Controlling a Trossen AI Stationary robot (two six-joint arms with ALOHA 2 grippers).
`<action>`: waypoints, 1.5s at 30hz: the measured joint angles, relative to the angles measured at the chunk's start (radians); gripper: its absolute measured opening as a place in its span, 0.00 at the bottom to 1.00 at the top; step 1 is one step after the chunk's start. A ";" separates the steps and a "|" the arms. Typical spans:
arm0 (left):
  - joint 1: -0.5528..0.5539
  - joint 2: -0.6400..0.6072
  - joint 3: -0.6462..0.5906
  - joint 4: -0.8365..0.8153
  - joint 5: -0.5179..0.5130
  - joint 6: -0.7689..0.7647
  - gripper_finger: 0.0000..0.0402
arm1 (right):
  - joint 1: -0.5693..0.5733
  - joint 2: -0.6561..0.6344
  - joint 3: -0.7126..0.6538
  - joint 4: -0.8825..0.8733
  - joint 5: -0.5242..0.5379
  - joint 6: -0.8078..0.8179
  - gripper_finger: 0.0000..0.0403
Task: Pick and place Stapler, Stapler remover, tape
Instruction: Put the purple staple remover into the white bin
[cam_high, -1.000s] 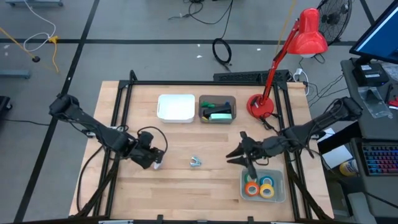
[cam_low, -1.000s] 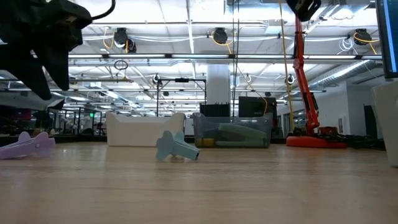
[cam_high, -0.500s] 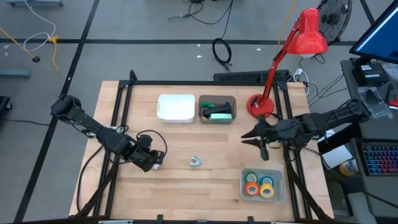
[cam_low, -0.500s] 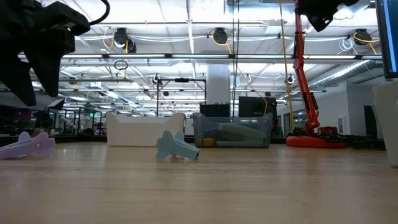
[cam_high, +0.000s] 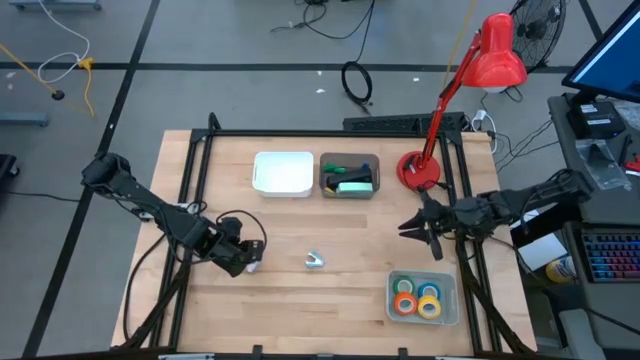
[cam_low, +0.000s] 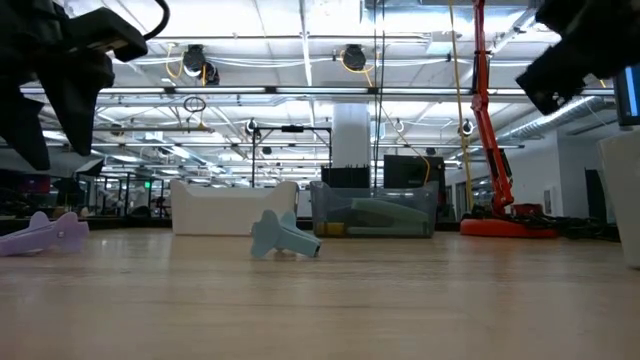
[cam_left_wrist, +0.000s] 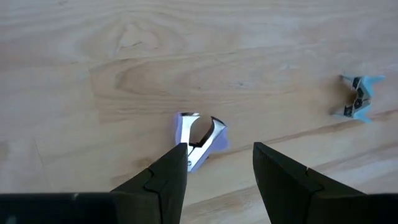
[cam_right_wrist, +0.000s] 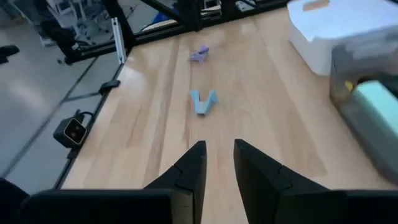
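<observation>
My left gripper (cam_left_wrist: 217, 158) (cam_high: 246, 262) hangs open over a lilac staple remover (cam_left_wrist: 200, 138) (cam_low: 45, 235) that lies on the wood; the low view shows the fingers well above it. A pale blue staple remover (cam_high: 314, 261) (cam_left_wrist: 356, 104) (cam_right_wrist: 203, 101) lies near the table's middle. My right gripper (cam_high: 420, 232) (cam_right_wrist: 217, 149) is open and holds nothing, up by the table's right side. The orange (cam_high: 404, 303), green (cam_high: 405, 290), blue (cam_high: 430, 292) and yellow (cam_high: 430, 307) tape rolls lie in a clear bin (cam_high: 448, 300). A green stapler (cam_high: 355, 184) rests in another clear bin (cam_high: 349, 160).
A white bin (cam_high: 283, 172) stands beside the stapler's bin at the far edge. A red desk lamp (cam_high: 420, 170) has its base at the far right corner, close behind my right arm. Bare wood lies between the two staple removers and the tape bin.
My right gripper has drawn back from above the tape bin, first toward the far edge and then toward the table's right edge. My left gripper has shifted slightly toward the near-left over the lilac staple remover. Nothing on the table has moved.
</observation>
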 joint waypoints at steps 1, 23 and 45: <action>0.000 0.000 0.000 0.000 0.000 -0.012 0.45 | 0.000 -0.019 -0.022 0.007 0.002 0.013 0.18; 0.045 0.095 0.000 -0.005 0.121 -0.006 0.45 | 0.000 -0.238 -0.097 0.017 0.010 0.016 0.18; 0.038 0.129 -0.017 -0.048 0.111 -0.001 0.45 | 0.000 -0.238 -0.097 0.019 0.010 0.043 0.18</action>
